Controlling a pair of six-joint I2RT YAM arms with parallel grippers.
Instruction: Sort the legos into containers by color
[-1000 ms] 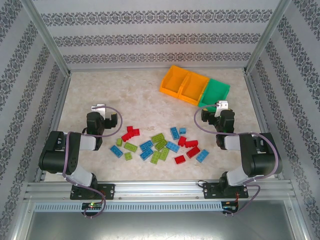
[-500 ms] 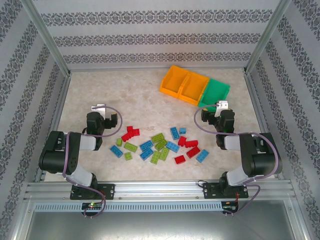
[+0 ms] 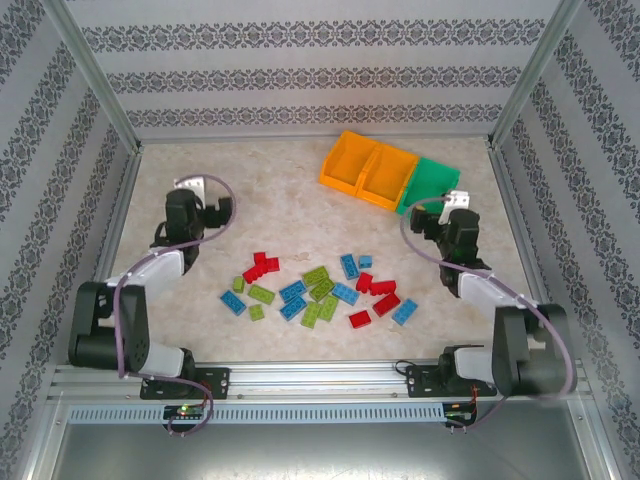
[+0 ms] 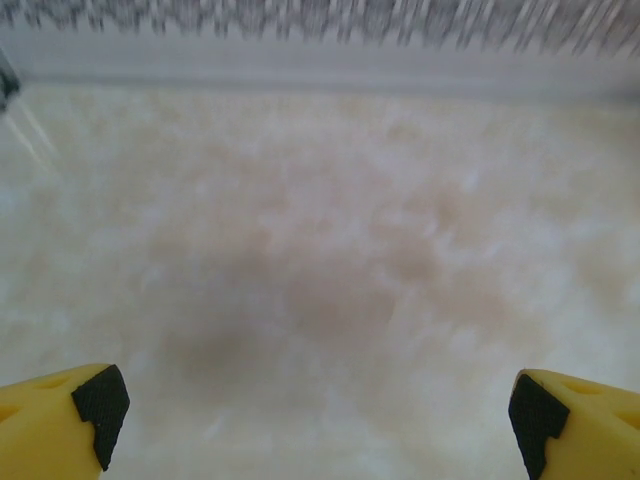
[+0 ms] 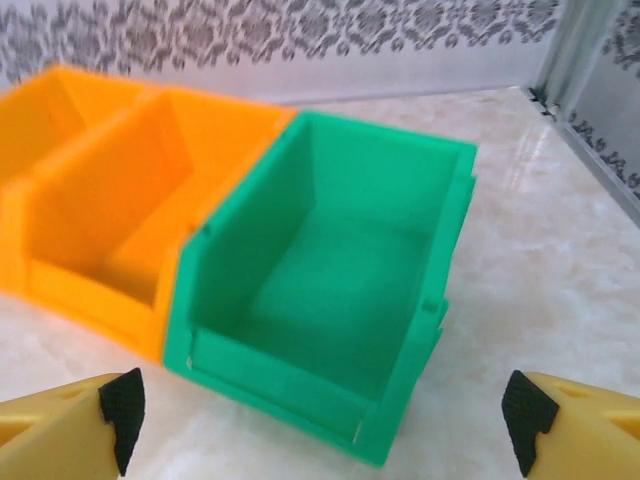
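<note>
The legos lie scattered on the marble table at the near middle: red ones [image 3: 262, 266], lime green ones [image 3: 318, 281] and blue ones [image 3: 293, 293], with more red [image 3: 383, 297] to the right. The containers stand at the far right in a joined row: two orange bins [image 3: 350, 160] [image 3: 385, 176] and a green bin [image 3: 432, 183]. My left gripper [image 3: 200, 205] [image 4: 315, 420] hovers open over bare table, left of the pile. Just in front of the green bin [image 5: 330, 300], my right gripper [image 3: 437, 212] [image 5: 325, 415] is open and holds nothing. The bins look empty.
Patterned walls and metal frame posts [image 3: 95, 85] close in the table on three sides. The right wall's rail [image 5: 590, 130] runs close beside the green bin. Bare marble [image 3: 260, 190] stretches between the left gripper and the bins.
Both arms have stretched away from their bases. The left gripper moved toward the far left of the table, the right gripper moved up toward the green bin. The legos have not moved.
</note>
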